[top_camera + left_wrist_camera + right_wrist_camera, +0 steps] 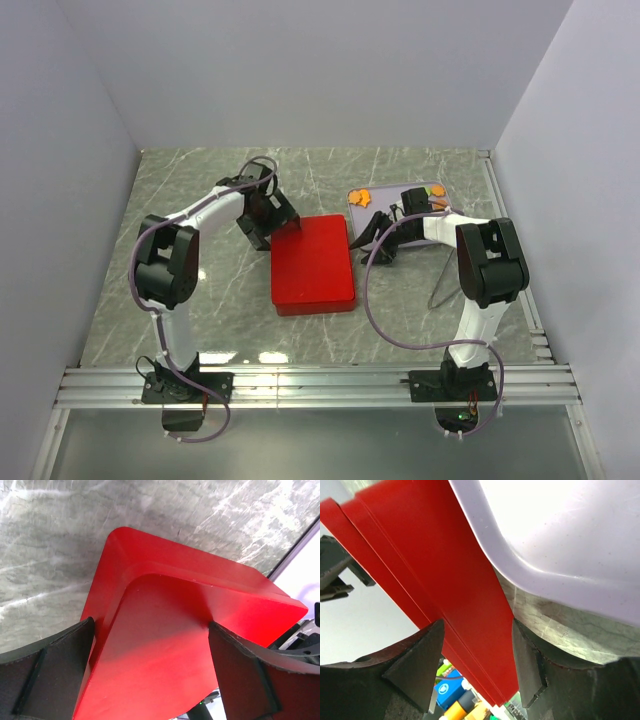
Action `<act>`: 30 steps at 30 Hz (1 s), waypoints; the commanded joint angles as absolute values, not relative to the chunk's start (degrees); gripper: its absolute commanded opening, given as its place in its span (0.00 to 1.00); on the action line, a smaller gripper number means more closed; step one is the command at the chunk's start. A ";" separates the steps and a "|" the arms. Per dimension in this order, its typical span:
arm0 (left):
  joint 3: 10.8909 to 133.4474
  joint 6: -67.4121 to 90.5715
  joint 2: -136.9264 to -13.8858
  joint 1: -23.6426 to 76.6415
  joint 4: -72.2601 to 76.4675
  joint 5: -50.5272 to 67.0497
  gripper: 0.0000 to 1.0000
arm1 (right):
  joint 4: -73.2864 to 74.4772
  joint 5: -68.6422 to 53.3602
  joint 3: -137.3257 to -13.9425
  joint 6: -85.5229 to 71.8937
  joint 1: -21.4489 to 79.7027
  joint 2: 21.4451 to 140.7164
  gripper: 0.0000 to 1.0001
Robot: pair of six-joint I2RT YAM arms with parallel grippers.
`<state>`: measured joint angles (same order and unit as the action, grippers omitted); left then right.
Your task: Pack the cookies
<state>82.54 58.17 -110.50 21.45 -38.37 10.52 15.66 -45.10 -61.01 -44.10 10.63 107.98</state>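
Left hand (150, 625) is spread around the red lid (312, 262) at its 11 o'clock corner, right hand (477, 625) at its 3 o'clock edge (grip unclear), cookies (362, 196) on the tray (395, 200) at 1 o'clock, so a lopsided lift could bump them off.

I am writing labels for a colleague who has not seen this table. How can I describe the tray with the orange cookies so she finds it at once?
On the grey marble table, look just right of the big red box. There, partly under the right arm, lies a shallow lilac tray holding orange cookies. Its pale colour sets it apart from the red box.
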 commanded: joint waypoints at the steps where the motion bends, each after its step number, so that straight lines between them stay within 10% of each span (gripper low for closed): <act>1: 82.26 61.70 -108.55 23.56 -39.37 20.57 0.99 | 12.30 -48.16 -61.00 -45.44 12.57 105.74 0.64; 20: 91.76 43.60 -104.60 21.01 -47.63 0.79 1.00 | 23.90 -41.93 -66.18 -36.48 11.78 100.29 0.64; 30: 69.38 48.25 -85.00 22.58 -37.02 9.84 0.99 | 23.73 -41.92 -65.22 -37.35 12.65 95.89 0.65</act>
<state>74.28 46.39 -90.26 21.43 -41.67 5.63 23.66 -42.41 -63.83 -37.82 11.66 98.67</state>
